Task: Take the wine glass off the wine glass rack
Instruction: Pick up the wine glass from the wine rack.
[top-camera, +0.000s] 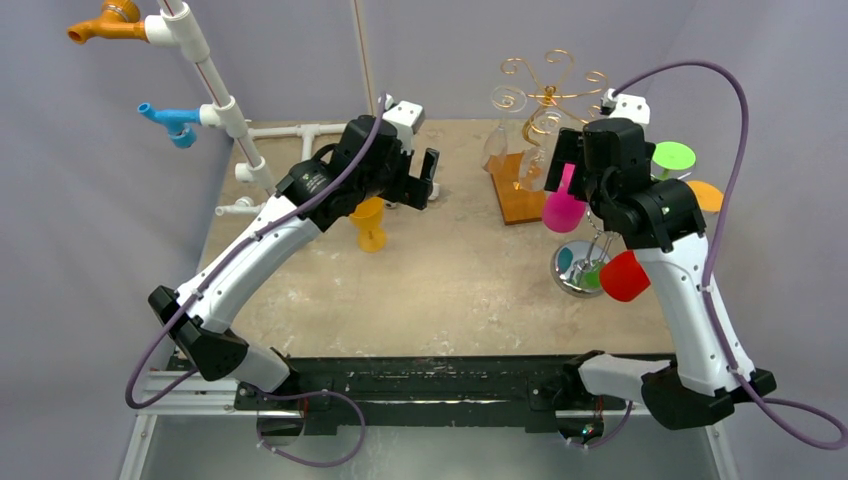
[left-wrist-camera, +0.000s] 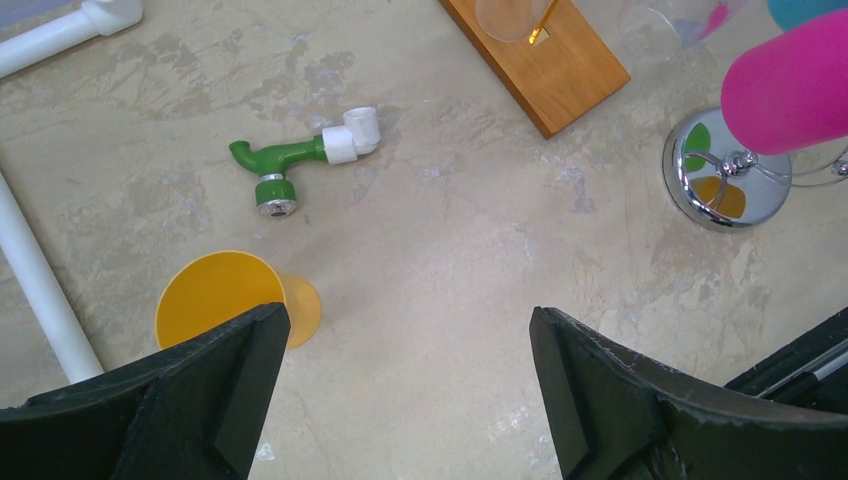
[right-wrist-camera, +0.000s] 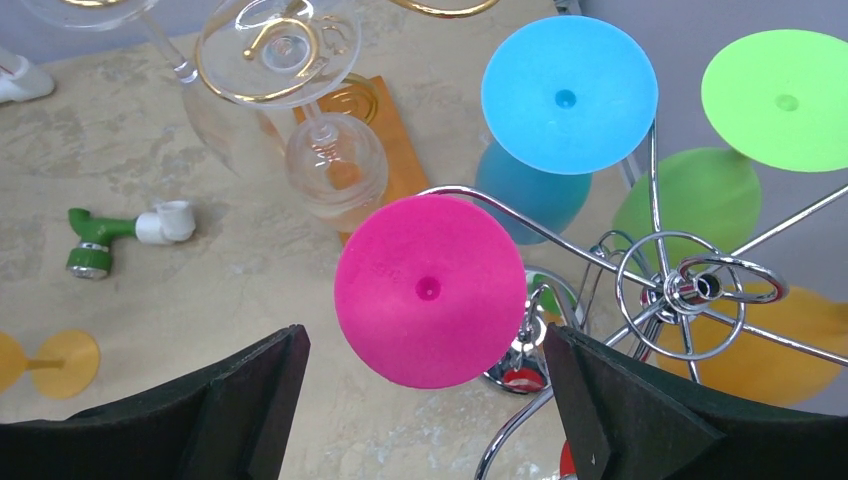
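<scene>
Well, the pink wine glass hangs upside down on the silver rack, with its round foot on top. In the right wrist view that foot fills the middle of the frame. The right gripper has its jaws wide apart, one on each side of the foot and not touching it. This view also shows a blue glass and a green glass on the same rack, in the upper right.

The top view adds a red glass low on the rack, right of center.

A yellow glass is on the table, off the rack, at the lower left of the left wrist view. The left gripper is above it with its jaws wide apart and nothing in them.

Both wrist views show a small green tap piece lying on the table. In the top view the left arm hides it.

Clear glasses hang over a wooden base near the top of both wrist views.
</scene>
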